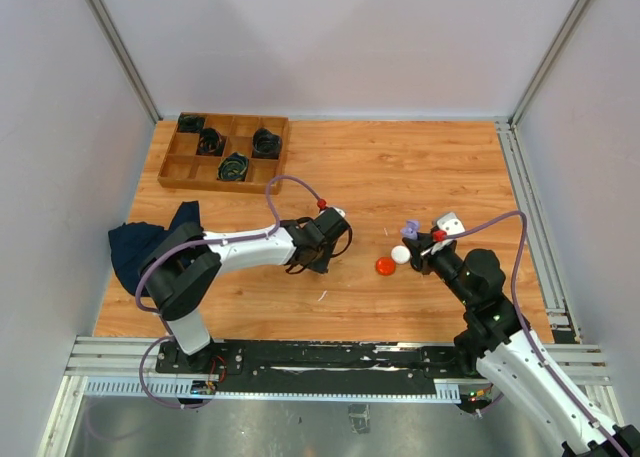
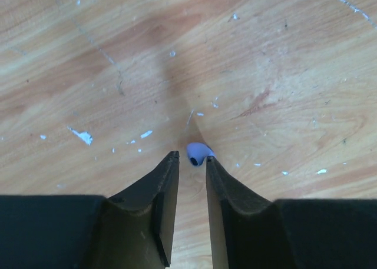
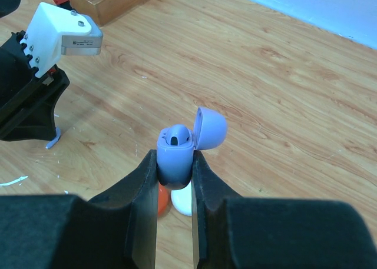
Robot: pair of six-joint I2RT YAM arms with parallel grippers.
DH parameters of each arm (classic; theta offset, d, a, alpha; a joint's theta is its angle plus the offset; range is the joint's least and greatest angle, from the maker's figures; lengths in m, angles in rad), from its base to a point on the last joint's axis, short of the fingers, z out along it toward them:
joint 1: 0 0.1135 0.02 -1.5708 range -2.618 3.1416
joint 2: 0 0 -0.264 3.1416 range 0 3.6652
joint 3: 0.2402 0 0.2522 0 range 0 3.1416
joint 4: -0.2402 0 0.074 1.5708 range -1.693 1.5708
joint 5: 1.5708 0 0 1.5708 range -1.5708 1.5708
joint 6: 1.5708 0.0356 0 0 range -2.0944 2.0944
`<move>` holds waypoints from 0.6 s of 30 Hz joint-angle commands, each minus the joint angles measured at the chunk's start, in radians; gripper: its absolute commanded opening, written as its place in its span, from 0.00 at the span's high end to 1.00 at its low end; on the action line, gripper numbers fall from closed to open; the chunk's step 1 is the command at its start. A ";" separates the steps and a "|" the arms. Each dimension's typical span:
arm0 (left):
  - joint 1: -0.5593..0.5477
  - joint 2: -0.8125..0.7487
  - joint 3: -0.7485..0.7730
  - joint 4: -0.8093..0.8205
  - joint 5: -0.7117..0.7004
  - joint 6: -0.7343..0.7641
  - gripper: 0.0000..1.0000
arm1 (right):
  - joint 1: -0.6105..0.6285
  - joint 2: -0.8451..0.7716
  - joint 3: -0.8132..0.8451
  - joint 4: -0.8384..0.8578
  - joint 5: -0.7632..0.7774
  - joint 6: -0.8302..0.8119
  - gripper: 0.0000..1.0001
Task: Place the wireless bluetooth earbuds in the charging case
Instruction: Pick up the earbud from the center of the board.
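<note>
Purple case (image 3: 175, 158), lid open, sat clamped in the right gripper (image 3: 175, 166). At a pale bud (image 2: 198, 152) on the table (image 2: 265, 75), the left gripper (image 2: 191, 158) stood barely apart; grip unclear.

Left arm (image 1: 250, 247) folds at the elbow and stretches low toward 3 o'clock. Left gripper (image 2: 191, 157) points down, jaws a narrow slit apart. Right arm (image 1: 480, 287) leans toward 11 o'clock, right gripper (image 3: 174, 158) clamped on a case (image 3: 175, 144).
</note>
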 commanded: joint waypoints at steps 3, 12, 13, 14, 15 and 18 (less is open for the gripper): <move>-0.001 -0.050 0.025 -0.082 0.001 -0.082 0.62 | 0.018 0.012 0.051 0.021 -0.048 -0.001 0.99; 0.005 0.006 0.119 -0.197 -0.063 -0.414 0.57 | 0.017 0.022 0.129 -0.086 -0.088 0.017 0.99; 0.006 0.020 0.133 -0.209 -0.070 -0.426 0.57 | 0.018 0.023 0.133 -0.095 -0.093 0.020 0.99; 0.006 0.035 0.149 -0.226 -0.077 -0.433 0.57 | 0.018 0.022 0.137 -0.102 -0.096 0.023 0.99; 0.007 0.050 0.166 -0.239 -0.083 -0.436 0.57 | 0.018 0.022 0.142 -0.112 -0.102 0.024 0.99; 0.012 0.086 0.206 -0.273 -0.094 -0.448 0.57 | 0.018 0.022 0.149 -0.130 -0.110 0.030 0.99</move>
